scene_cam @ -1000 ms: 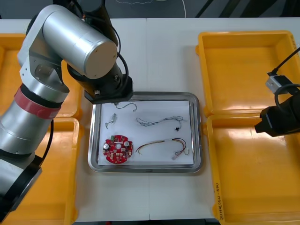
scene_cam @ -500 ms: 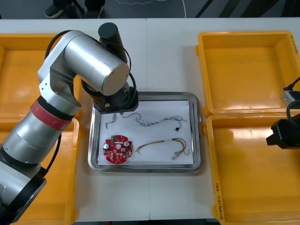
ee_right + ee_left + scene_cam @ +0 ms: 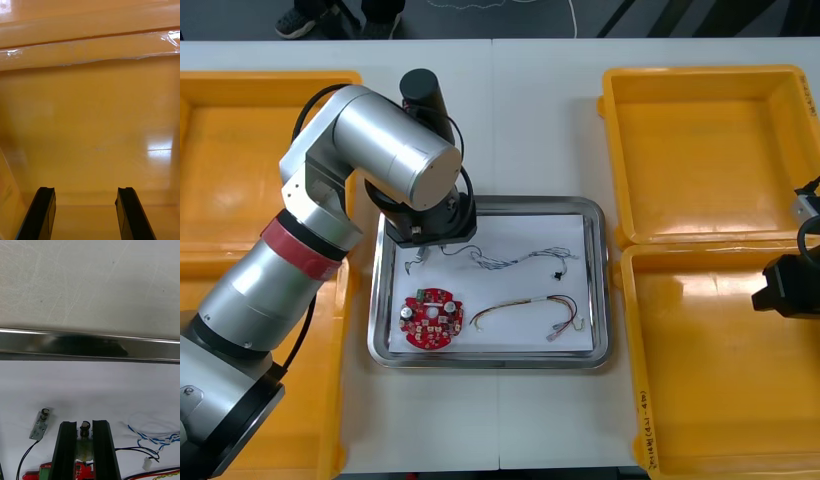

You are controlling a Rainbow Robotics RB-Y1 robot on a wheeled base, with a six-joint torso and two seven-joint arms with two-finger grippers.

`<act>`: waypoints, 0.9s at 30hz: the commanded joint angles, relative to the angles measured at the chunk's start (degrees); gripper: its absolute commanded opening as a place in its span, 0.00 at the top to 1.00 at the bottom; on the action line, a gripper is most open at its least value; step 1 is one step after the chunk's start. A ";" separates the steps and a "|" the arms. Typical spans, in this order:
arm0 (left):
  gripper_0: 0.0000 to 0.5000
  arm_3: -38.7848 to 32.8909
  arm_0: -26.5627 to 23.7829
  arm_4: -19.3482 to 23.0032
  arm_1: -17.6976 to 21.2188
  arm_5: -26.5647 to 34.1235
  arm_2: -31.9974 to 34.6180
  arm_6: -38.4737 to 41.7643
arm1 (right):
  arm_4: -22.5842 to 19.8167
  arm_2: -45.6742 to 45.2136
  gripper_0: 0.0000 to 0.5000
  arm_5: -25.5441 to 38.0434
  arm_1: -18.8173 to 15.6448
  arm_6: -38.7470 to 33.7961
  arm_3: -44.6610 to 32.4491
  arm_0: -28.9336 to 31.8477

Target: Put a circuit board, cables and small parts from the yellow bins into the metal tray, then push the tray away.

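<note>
We see the left claw (image 3: 85, 424) clamped on a small metal part (image 3: 84, 450), low inside the metal tray (image 3: 601, 290). A second small metal part (image 3: 39, 424) lies just beside one finger, not touching it. The circuit board (image 3: 433, 318) sits near the claw, with the blue and white cable (image 3: 510, 261) to the claw's right. The right claw (image 3: 86, 193) hangs spread open over a yellow bin (image 3: 97, 123).

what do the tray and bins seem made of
Metal tray: likely polished steel; its rim mirrors dark shapes. Yellow bins: probably glossy moulded plastic, with soft highlights and rounded lips. Left gripper, inside the tray, grips a small metal part.
</note>
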 commanded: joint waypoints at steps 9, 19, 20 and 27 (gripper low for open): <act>0.00 -0.59 0.07 -0.37 -1.42 -0.58 -1.46 -5.97 | -0.04 -2.39 0.06 0.24 -0.05 -1.30 -1.88 0.61; 0.00 -4.37 0.07 -1.25 -1.24 3.19 0.91 -6.59 | 0.14 -2.39 0.06 0.24 -0.05 -1.30 -1.88 0.61; 0.00 -5.78 0.07 -1.25 -0.98 4.51 1.62 -6.67 | 0.14 -2.39 0.06 0.24 -0.05 -1.30 -1.88 0.61; 0.00 -15.09 0.07 -1.25 1.13 11.90 5.13 -7.29 | 0.23 -2.30 0.06 0.24 0.04 -1.30 -1.88 0.61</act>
